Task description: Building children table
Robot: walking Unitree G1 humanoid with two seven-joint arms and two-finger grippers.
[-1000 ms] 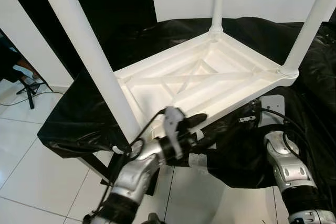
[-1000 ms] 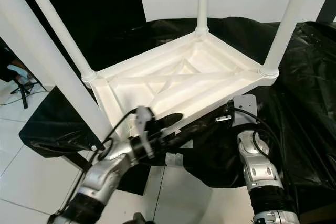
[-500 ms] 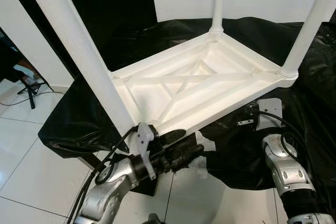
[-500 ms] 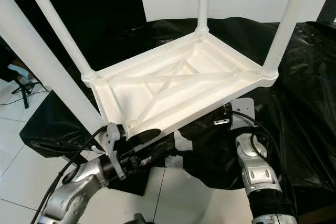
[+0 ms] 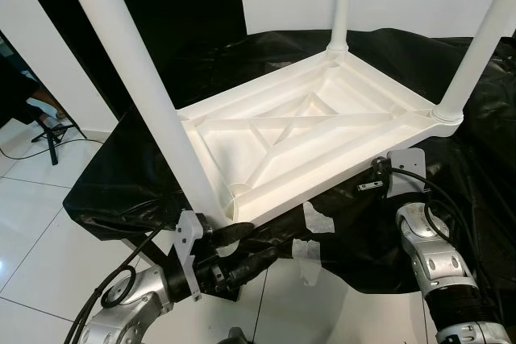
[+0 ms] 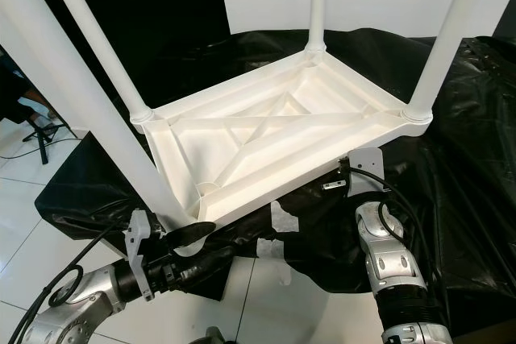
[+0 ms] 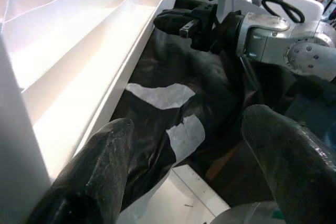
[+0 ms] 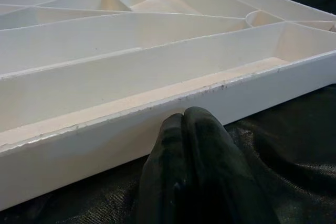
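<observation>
Two black fingers (image 7: 110,166) of the left gripper (image 5: 242,249) stand wide apart at the lower left of the left eye view, holding nothing; in the left wrist view one finger lies just beside the long near rim of the white children's table (image 5: 322,130), the other well clear of it over the black plastic sheet (image 5: 121,183). The table lies upside down at the centre of the frame, its ribbed underside facing up and its white legs (image 5: 137,86) rising to the top edge; the nearest leg stands directly above the left gripper. At the lower right, the right gripper (image 8: 197,145) has its fingers pressed together, empty, with the tips just below the table's near rim, touching or almost touching it. The black sheet spreads under the table across the middle of the frame, with white tiled floor (image 5: 40,231) at the lower left.
</observation>
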